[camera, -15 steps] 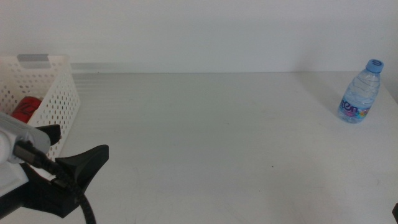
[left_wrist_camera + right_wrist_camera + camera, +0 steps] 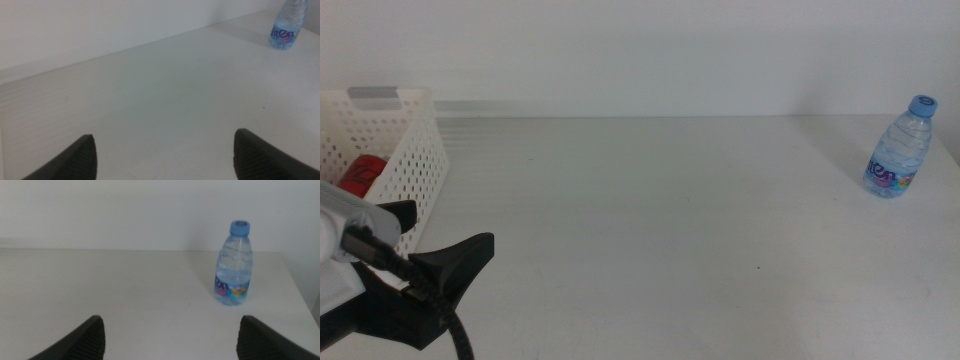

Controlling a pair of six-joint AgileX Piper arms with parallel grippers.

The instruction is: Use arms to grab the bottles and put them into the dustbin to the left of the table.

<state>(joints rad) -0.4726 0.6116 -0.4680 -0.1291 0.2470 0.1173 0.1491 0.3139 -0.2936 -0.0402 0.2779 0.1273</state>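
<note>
A small clear water bottle (image 2: 898, 150) with a blue cap stands upright at the table's far right; it also shows in the left wrist view (image 2: 285, 27) and the right wrist view (image 2: 234, 265). The white perforated dustbin (image 2: 415, 160) stands at the far left, with the slim red can (image 2: 360, 172) lying inside. My left gripper (image 2: 435, 237) is open and empty at the front left, beside the dustbin; its jaws stand wide apart in the left wrist view (image 2: 162, 157). My right gripper (image 2: 170, 340) is open and empty, facing the water bottle from a distance. The yellow tea bottle is out of view.
The white table (image 2: 650, 220) stretches between the dustbin and the water bottle. A white wall runs along its far edge. The table's right edge lies just past the bottle.
</note>
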